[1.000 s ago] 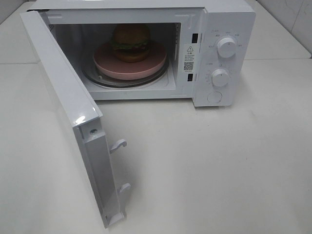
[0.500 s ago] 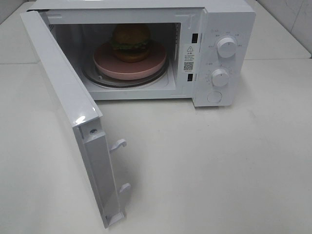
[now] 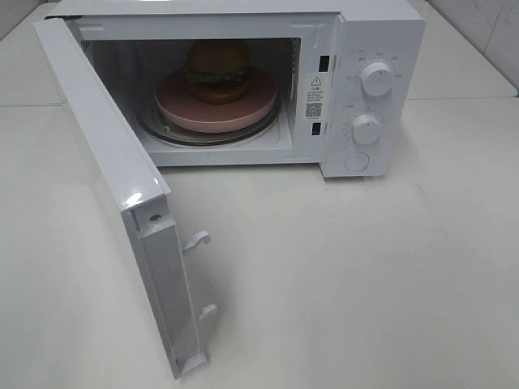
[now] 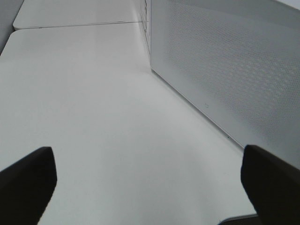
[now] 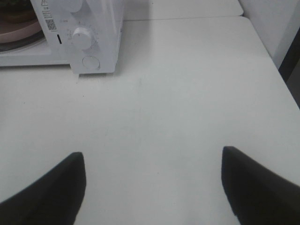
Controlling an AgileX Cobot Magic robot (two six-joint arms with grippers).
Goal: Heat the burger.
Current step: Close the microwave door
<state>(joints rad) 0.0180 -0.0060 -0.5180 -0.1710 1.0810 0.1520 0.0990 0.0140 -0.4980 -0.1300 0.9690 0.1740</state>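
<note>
While the microwave (image 3: 381,32) stands toward the far edge of the tabletop (image 3: 340,267), its door (image 3: 97,154) hangs wide open, swung out toward the near left corner. Two white latch hooks (image 3: 197,240) stick out of the door's free edge. Inside the microwave sits the burger (image 3: 217,71) — brown bun, dark patty, a strip of green — upright on a pink plate (image 3: 180,109). It rests toward the back of the plate, and the plate lies on the glass turntable (image 3: 159,130). Two round knobs (image 3: 377,79) and a round button (image 3: 357,161) run down the control panel on the microwave's right side.

Neither arm shows in the high view. In the left wrist view the left gripper (image 4: 147,187) has its fingers (image 4: 28,180) spread wide and holding nothing, over bare tabletop just beside the door's perforated face. In the right wrist view the right gripper (image 5: 152,183) is also spread and empty, its fingers (image 5: 258,187) above the tabletop — well apart from the microwave's control panel, toward the near right side.
</note>
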